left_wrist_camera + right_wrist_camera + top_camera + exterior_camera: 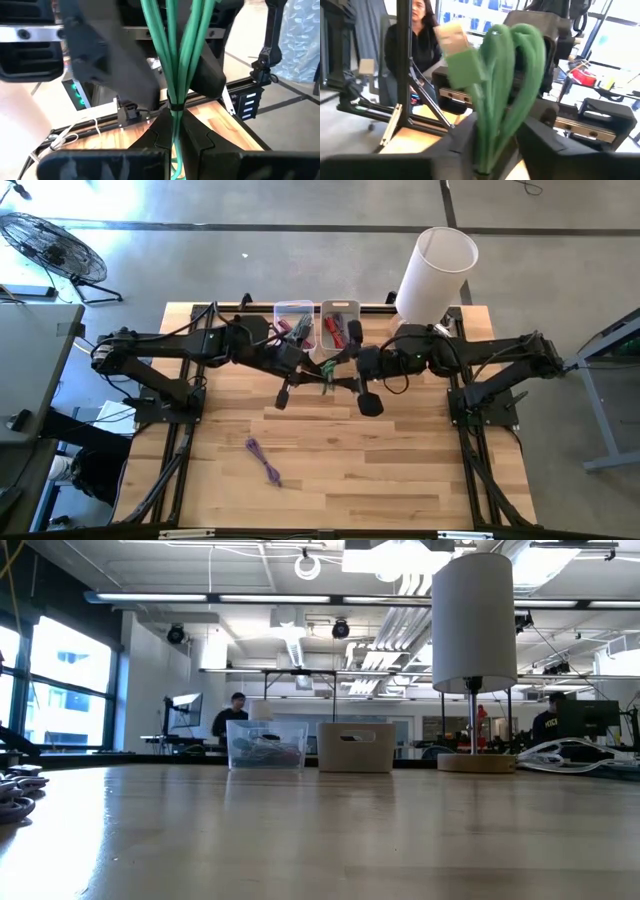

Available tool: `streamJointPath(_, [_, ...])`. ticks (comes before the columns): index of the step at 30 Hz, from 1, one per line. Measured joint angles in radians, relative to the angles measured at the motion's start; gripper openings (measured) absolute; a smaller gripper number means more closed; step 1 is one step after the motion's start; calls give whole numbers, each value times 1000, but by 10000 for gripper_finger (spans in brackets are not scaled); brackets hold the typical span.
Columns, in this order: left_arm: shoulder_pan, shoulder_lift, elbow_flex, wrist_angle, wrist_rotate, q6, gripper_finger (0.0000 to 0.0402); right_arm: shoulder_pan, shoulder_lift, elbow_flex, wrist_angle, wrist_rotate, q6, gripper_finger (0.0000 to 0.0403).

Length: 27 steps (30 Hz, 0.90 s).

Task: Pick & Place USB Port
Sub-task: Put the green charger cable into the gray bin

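Note:
A green USB cable (325,385), coiled into a bundle, hangs in the air between both grippers above the middle of the table. My left gripper (312,372) and my right gripper (345,375) meet there, and the left is shut on the bundle and the right is closing on it. The left wrist view shows the green strands (175,60) bound by a black tie (175,106). In the right wrist view, the looped end (517,70) and the green USB plug (462,65) stand up past the fingers. A purple cable (263,460) lies loose on the table nearer the front edge. Neither gripper appears in the low view. My left gripper pinches the green bundle between its two fingers (200,135), just beside the black tie (175,112). The strands run along the fingers and out past their tips, and the bundle is lifted clear of the table. My right gripper is closing on the bundle's gathered strands (487,125) between its two fingers (540,142). The loops and the plug stick out beyond the fingertips, clear of the table.
Two small bins stand at the far edge: a clear one (293,320) holding cables and a grey one (340,325) with red and dark items. A lamp with a tall white shade (435,270) stands at the far right. People sit in the room beyond the table.

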Motion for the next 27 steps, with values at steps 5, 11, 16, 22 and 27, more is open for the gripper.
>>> streamJointPath(5, [1,0,0,-1,-12,1,18,1,-1,0,-19,44,-41,22])
streamJointPath(11, [1,0,0,0,-21,-80,82,25,-1,0,-23,143,-89,19])
streamJointPath(16, [2,-13,25,-8,-16,-68,123,48,-30,0,-35,226,-123,18])
streamJointPath(22, [-1,-58,135,-127,14,21,141,76,-100,0,-131,393,-117,18])
streamJointPath(27, [0,-102,295,-388,-26,106,141,83,-130,1,-254,520,21,18])
